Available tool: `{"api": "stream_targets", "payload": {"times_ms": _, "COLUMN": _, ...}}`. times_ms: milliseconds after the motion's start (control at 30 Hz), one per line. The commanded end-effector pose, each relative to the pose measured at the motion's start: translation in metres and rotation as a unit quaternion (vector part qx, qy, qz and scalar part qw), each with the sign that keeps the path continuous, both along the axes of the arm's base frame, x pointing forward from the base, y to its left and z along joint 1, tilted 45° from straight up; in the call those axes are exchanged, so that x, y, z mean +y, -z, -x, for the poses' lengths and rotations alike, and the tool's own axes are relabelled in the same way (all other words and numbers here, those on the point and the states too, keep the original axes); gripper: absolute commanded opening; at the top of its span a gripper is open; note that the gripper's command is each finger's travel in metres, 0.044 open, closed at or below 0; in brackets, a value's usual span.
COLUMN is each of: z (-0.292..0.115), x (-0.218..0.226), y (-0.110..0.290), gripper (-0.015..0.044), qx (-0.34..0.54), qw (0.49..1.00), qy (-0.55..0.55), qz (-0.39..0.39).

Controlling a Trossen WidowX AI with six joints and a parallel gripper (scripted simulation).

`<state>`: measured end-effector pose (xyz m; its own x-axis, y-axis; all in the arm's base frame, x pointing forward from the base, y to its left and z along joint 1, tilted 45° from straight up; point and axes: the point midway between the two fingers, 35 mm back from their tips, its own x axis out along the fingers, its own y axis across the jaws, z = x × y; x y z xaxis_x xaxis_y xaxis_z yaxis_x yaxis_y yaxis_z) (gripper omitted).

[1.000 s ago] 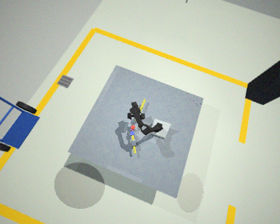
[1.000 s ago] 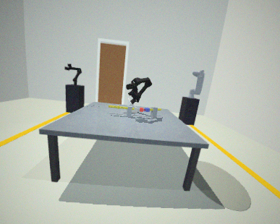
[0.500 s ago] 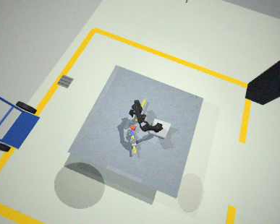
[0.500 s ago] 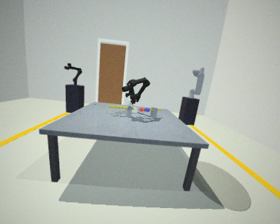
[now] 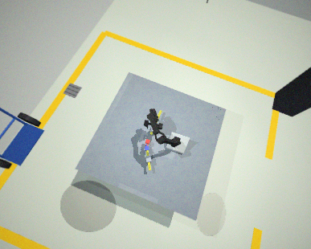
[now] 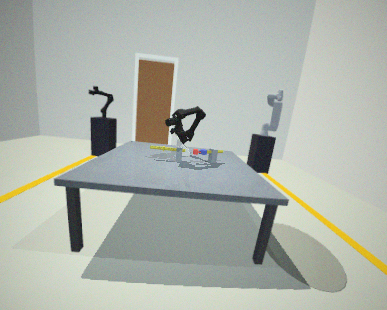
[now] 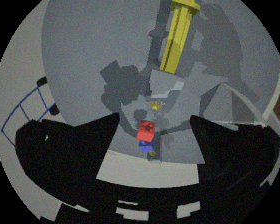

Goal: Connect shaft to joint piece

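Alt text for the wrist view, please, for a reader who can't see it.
Looking down between the open, empty gripper, a small red and blue joint piece sits on the grey table. A yellow shaft runs away from it toward the top of the view, and part of a blue cart shows at the left edge.
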<state>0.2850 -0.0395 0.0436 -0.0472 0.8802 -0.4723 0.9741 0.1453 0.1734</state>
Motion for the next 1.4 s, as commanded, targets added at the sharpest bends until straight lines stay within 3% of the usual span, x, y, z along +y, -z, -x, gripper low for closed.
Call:
{"api": "stream_targets", "payload": {"times_ms": 0, "z": -0.003, "x": -0.015, "y": 0.014, "gripper": 0.044, "qx": -0.059, "qw": 0.998, "qy": -0.031, "qz": 0.014}}
{"api": "stream_targets", "payload": {"times_ms": 533, "z": -0.009, "x": -0.07, "y": 0.066, "gripper": 0.044, "qx": -0.277, "qw": 0.943, "qy": -0.174, "qz": 0.059}}
{"api": "stream_targets", "payload": {"times_ms": 1233, "z": 0.0, "x": -0.144, "y": 0.137, "gripper": 0.044, "qx": -0.497, "qw": 0.776, "qy": -0.378, "qz": 0.091}}
{"api": "stream_targets", "payload": {"times_ms": 1367, "z": 0.001, "x": -0.146, "y": 0.14, "gripper": 0.044, "qx": -0.503, "qw": 0.769, "qy": -0.384, "qz": 0.091}}
